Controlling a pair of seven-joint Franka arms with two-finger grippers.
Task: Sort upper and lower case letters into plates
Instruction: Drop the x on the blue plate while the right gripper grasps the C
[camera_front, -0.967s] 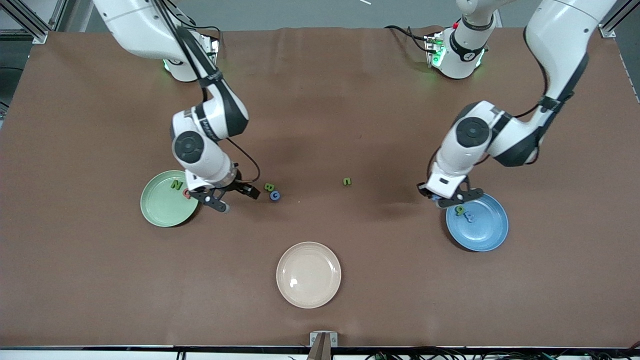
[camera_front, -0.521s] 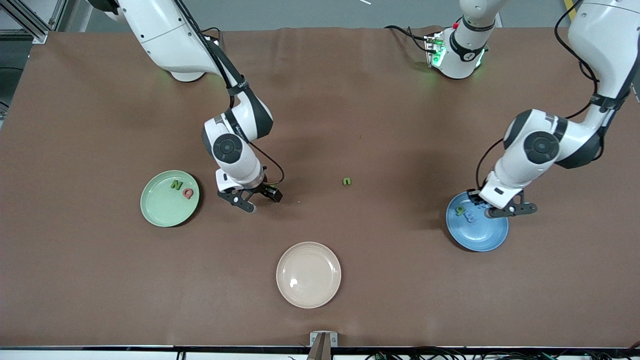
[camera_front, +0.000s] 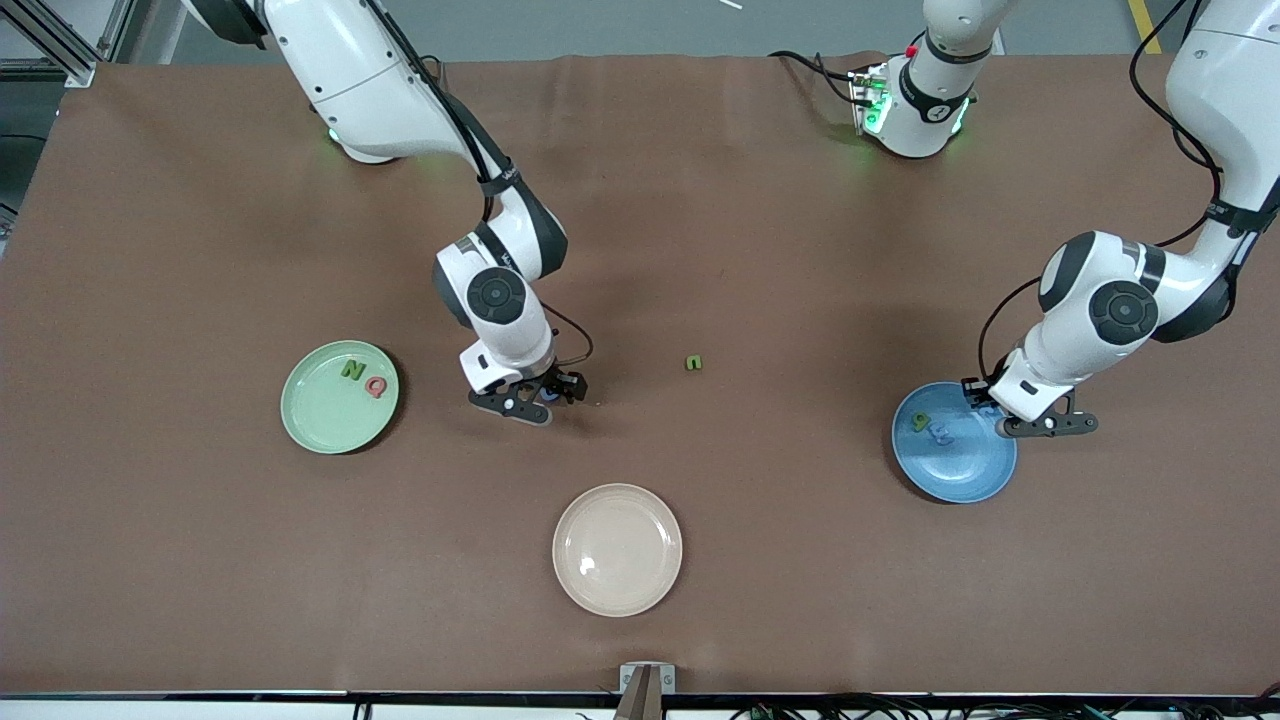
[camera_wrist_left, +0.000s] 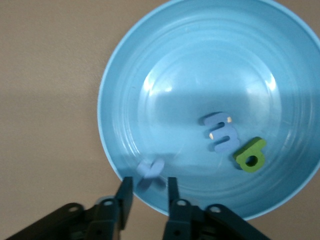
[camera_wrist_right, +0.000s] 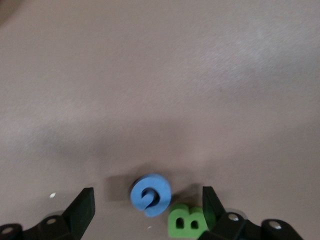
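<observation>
The brown surface (camera_front: 700, 560) carries three plates. The cream plate (camera_front: 617, 549) lies nearest the front camera, about midway between the arms' ends and bare. The mint green plate (camera_front: 339, 396) sits toward the right arm's end of the surface and holds the green N (camera_front: 352, 369) and the red Q (camera_front: 376, 384), side by side. The blue plate (camera_front: 953, 442) sits toward the left arm's end; in it lie the green p (camera_wrist_left: 251, 155), the blue m (camera_wrist_left: 220, 132) just beside it, and the blue x (camera_wrist_left: 150, 171) close to the rim.

The right end effector (camera_front: 530, 400) is down low at the surface between the mint green plate and the green n (camera_front: 694, 363). Its fingers (camera_wrist_right: 82, 210) are spread wide and grip nothing; the blue G (camera_wrist_right: 150, 194) lies flat between them, apart from both, and the green B (camera_wrist_right: 188, 222) lies just beside the G, close against the other finger. Nothing else crowds those two letters.

The left end effector (camera_front: 1040, 420) hangs over the edge of the blue plate that faces the left arm's end. Its fingers (camera_wrist_left: 125, 196) stand narrowly apart and hold nothing; the blue x lies in the plate just past their tips.

The green n rests alone on the open surface, well apart from every plate.
</observation>
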